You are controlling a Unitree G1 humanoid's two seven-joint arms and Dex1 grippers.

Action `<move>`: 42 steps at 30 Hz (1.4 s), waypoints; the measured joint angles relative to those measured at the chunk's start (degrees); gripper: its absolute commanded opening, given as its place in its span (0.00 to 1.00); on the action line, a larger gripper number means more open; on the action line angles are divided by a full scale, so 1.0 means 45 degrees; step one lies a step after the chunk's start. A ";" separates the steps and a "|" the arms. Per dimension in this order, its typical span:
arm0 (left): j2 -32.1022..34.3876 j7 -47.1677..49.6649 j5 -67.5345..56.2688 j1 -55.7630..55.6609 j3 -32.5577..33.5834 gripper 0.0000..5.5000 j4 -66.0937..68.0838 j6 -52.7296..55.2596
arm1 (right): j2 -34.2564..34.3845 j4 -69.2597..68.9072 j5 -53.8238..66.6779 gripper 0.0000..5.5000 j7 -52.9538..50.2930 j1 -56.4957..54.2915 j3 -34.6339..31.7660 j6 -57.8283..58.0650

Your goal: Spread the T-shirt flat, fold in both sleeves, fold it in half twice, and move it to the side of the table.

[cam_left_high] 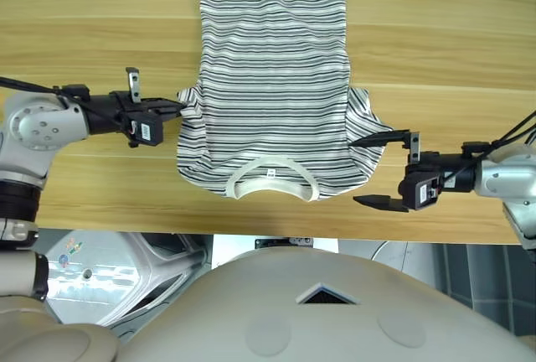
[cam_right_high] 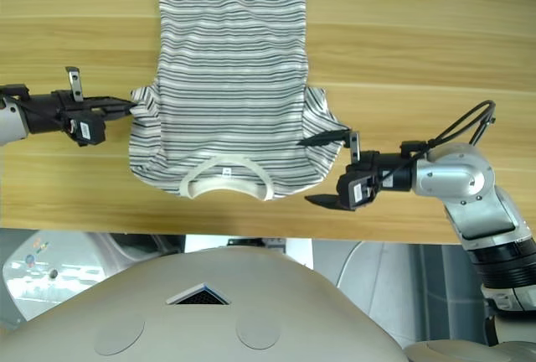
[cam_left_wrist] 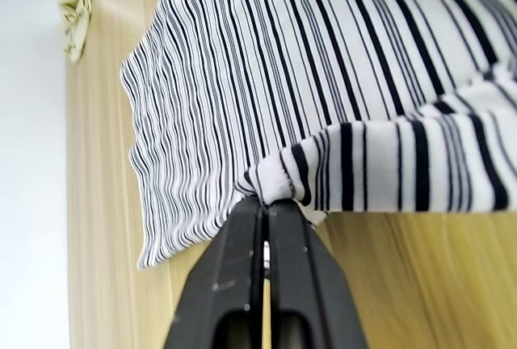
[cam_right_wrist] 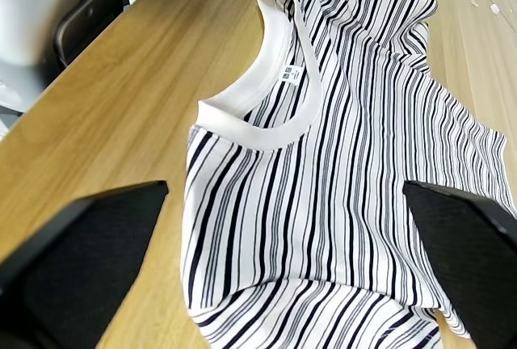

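Note:
A black-and-white striped T-shirt lies on the wooden table, white collar toward me and hem at the far side. Both sleeves are bunched in against the body. At the shirt's left side, my left gripper is shut on the left sleeve's edge, whose fabric is pinched between the fingertips. My right gripper stands open at the right sleeve; one finger lies over the sleeve's edge, the other near the table's front edge. From the right wrist the shirt lies between the open fingers.
The table's front edge runs just on my side of the collar. Bare wood lies left, right and beyond the shirt. Below the edge, light-coloured equipment stands on the floor.

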 measured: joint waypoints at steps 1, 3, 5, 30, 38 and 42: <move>-0.0113 0.0003 0.0020 -0.0095 -0.0023 0.00 -0.0064 0.0044 | 0.0011 0.0016 -0.0002 0.98 0.0001 -0.0024 0.0006 0.0005; -0.0251 0.0004 0.0081 -0.0277 -0.0060 0.00 -0.0100 0.0150 | 0.0032 0.0029 -0.0013 0.98 0.0004 -0.0087 0.0067 0.0015; -0.0607 0.0003 0.0148 -0.0448 -0.0230 0.00 -0.0107 0.0204 | 0.0108 0.0035 -0.0037 0.98 0.0007 -0.0170 0.0129 0.0024; -0.3830 -0.0116 0.0715 -0.1082 -0.2453 0.31 -0.0054 0.2170 | 0.0496 0.0045 -0.0152 0.98 0.0003 -0.0519 0.0446 0.0225; -0.4218 -0.0437 -0.1217 -0.0850 -0.1976 0.55 -0.0540 0.2651 | 0.0637 0.0058 -0.0360 0.98 0.0001 -0.0647 0.0507 0.0240; -0.2906 -0.2010 -0.4371 0.0543 -0.0974 0.68 -0.2139 0.3008 | 0.0732 0.0092 -0.0115 0.98 -0.0365 -0.0764 -0.0186 0.0330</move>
